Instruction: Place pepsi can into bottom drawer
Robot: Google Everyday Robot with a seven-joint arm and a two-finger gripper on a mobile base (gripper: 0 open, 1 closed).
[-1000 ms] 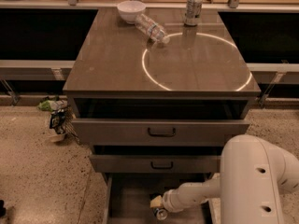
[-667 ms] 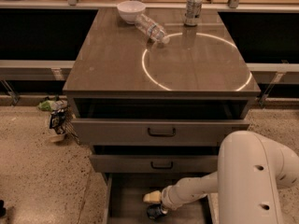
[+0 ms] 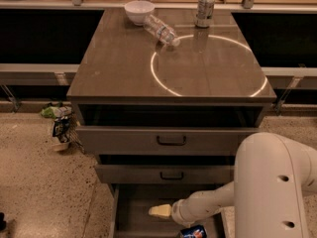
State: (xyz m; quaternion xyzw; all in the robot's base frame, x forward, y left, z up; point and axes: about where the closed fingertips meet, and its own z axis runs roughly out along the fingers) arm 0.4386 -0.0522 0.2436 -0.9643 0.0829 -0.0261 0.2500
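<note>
Pepsi can (image 3: 193, 231) at the very bottom edge of view, inside the bottom drawer (image 3: 133, 213), near the front of its plain grey floor and partly cut off by the frame. Blue body, with a patch of the red-and-white round logo showing; no lettering legible. Just above and to the left of it, the tool (image 3: 160, 211): a cream-coloured tip pointing left over the drawer floor, at the end of the white robot arm (image 3: 270, 182) reaching in from the right. Tool's opening impossible to judge, no hold on the can; can close under the wrist rather than at the tip, contact unclear. Bottom drawer drawn out furthest of the three. Above it the middle drawer (image 3: 133, 174) and the top drawer (image 3: 119, 140), each slightly out, each with a dark handle. On the tabletop (image 3: 109, 68): a bright ring of light (image 3: 151, 71) across the right half; a silver-grey can (image 3: 204, 9) upright at the back, just beyond the ring, markings too small to read; a clear plastic bottle (image 3: 161, 29) on its side, one end near the ring's upper left; a white bowl (image 3: 139, 10) at the back, just beside the bottle's other end. On the speckled floor (image 3: 39, 192) left of the cabinet, a small heap of wrappers (image 3: 59, 128), print unreadable.
</note>
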